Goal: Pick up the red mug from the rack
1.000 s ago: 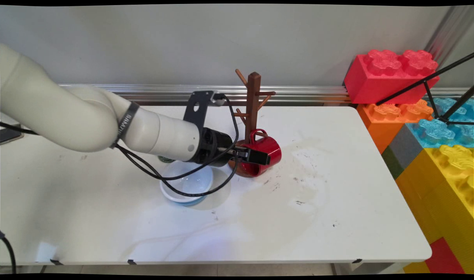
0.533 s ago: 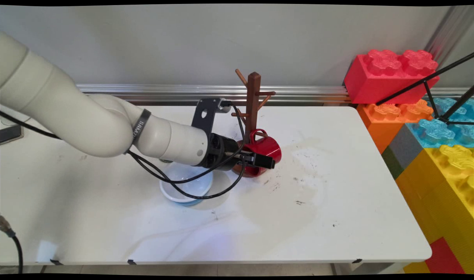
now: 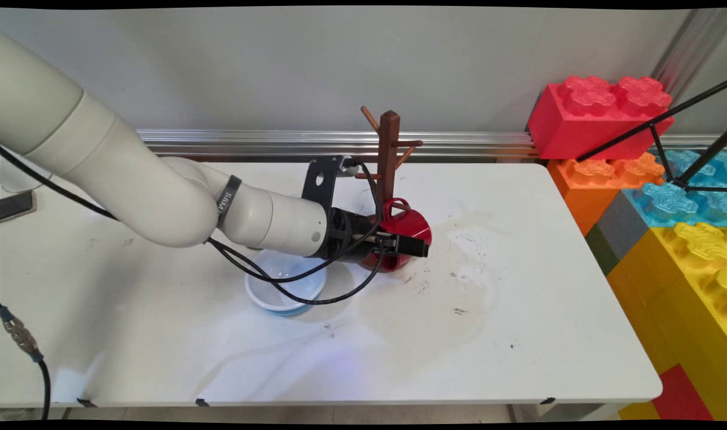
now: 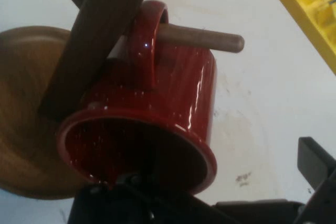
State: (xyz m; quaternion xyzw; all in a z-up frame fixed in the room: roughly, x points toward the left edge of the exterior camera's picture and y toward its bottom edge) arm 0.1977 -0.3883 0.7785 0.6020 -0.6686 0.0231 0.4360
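1. Mug tree: stands on the bench toward its rear, near centre.
2. Mug: hangs by its handle on a low peg, right of the tree's post, above its base.
3. Bowl: on the bench, left of and before the tree.
4. End effector: at the mug's mouth.
5. Blocks: stacked right of the bench.

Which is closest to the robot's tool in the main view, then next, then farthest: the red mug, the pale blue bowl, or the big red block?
1. Red mug: right at the tool, hanging on the wooden rack's peg.
2. Pale blue bowl: on the table, left of the tool.
3. Big red block: far right, by the wall.
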